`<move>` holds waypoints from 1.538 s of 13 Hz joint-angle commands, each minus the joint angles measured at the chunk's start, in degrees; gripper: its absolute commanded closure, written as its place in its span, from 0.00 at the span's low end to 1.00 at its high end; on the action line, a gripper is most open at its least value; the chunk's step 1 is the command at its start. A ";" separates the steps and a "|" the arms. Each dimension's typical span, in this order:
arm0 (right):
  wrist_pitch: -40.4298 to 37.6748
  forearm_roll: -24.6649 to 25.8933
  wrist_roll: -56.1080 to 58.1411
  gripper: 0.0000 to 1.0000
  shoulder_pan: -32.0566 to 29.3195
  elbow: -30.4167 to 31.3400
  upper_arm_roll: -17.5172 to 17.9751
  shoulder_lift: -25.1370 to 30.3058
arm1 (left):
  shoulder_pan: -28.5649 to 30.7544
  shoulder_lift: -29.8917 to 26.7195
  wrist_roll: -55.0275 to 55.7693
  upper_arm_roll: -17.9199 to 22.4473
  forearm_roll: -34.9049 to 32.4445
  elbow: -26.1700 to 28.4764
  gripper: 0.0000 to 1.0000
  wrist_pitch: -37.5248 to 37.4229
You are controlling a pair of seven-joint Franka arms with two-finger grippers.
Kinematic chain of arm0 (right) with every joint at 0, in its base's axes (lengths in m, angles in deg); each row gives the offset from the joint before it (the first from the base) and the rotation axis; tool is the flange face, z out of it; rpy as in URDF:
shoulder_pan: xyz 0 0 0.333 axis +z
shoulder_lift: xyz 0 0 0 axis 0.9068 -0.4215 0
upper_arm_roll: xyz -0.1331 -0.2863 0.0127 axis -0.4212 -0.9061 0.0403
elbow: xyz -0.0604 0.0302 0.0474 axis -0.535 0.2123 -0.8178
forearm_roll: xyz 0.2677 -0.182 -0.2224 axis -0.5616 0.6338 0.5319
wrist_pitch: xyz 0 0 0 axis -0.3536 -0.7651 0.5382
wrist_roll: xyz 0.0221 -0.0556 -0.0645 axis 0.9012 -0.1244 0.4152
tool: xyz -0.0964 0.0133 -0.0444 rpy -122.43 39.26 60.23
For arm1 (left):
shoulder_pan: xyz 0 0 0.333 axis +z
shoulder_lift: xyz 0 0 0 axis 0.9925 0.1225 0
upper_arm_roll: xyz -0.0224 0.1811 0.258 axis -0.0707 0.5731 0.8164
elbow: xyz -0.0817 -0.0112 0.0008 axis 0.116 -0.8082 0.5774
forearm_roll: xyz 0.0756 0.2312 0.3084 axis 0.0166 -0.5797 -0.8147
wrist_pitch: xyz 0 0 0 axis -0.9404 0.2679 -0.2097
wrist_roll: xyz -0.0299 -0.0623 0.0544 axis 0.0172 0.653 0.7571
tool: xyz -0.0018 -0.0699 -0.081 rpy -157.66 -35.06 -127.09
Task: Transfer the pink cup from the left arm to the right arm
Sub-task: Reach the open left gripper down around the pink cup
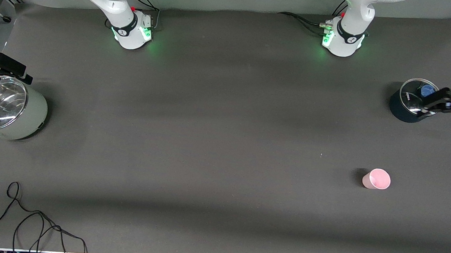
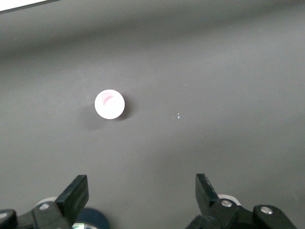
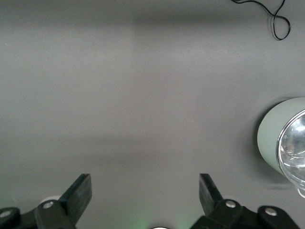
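Note:
The pink cup (image 1: 377, 179) stands upright on the dark table mat, toward the left arm's end and nearer the front camera than the dark pot. It also shows in the left wrist view (image 2: 109, 104), well clear of the fingers. My left gripper (image 1: 443, 110) hangs open and empty over the edge of the dark pot, and its open jaws show in the left wrist view (image 2: 141, 191). My right gripper (image 1: 5, 72) is at the other end of the table, over the grey-green pot. It is open and empty in the right wrist view (image 3: 144, 190).
A dark pot (image 1: 409, 102) with a glass lid stands at the left arm's end. A grey-green pot (image 1: 13, 109) with a glass lid stands at the right arm's end. A loose black cable (image 1: 35, 224) lies near the table's front edge.

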 commanded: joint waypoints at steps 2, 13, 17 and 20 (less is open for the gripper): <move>-1.06 -0.66 -0.06 0.00 -0.11 -1.90 -0.09 -1.00 | 10.92 6.94 -27.23 -0.23 11.32 -1.48 0.00 0.09; -1.06 -0.66 0.03 0.00 -0.02 -1.82 -0.09 -1.00 | 23.96 38.32 -91.00 -0.23 41.91 -5.17 0.00 0.10; -1.06 -0.66 0.03 0.00 -0.02 -1.82 -0.01 -1.00 | 24.57 44.39 -102.87 -0.58 45.96 -5.78 0.00 2.02; -1.06 -0.66 -0.06 0.00 -0.02 -1.82 -0.09 -1.00 | 25.71 48.87 -112.03 -0.58 53.61 -6.22 0.00 1.51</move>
